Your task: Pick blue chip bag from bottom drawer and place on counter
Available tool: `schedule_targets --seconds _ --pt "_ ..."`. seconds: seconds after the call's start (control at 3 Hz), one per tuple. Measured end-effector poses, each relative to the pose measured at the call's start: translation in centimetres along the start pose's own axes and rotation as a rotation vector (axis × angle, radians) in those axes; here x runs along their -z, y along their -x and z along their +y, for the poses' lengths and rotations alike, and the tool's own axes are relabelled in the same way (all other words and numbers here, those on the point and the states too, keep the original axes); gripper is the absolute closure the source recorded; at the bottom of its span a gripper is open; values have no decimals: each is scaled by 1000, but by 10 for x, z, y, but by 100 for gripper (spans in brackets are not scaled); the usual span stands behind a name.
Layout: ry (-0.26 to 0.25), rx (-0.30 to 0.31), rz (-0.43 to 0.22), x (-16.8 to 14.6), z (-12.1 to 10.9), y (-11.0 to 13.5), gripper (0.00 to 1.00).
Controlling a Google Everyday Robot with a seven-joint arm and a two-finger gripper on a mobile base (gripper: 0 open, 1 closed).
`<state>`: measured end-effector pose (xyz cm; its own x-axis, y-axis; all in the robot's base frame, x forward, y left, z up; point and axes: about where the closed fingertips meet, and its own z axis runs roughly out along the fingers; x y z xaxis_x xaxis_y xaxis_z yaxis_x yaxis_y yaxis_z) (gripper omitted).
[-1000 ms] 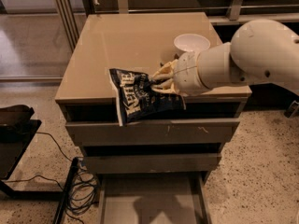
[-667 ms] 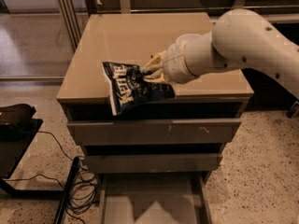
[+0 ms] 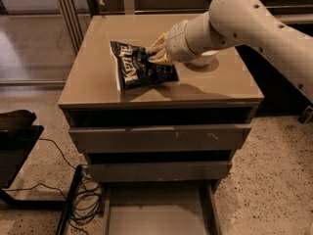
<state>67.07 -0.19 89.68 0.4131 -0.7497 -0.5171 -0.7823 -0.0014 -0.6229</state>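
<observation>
Over glossy counter | gripper fingers clenched on blue chip bag | bottom drawer open | speckled floor

The gripper, over the middle of the counter, is clamping the bag at its 2 o'clock corner and covering that corner. The arm is hiding most of a white bowl at the counter's 2 o'clock and is running off the right edge. The drawer, at 6 o'clock, is being cut off by the lower edge. The bag's smaller print is showing too small to read.
</observation>
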Motion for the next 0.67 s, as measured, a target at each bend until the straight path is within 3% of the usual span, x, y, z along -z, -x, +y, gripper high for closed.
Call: schedule_targets --seconds 0.33,0.67 --pt "-33 -56 24 -3 -32 -28 100" --pt "-47 -125 0 -14 -40 -44 100"
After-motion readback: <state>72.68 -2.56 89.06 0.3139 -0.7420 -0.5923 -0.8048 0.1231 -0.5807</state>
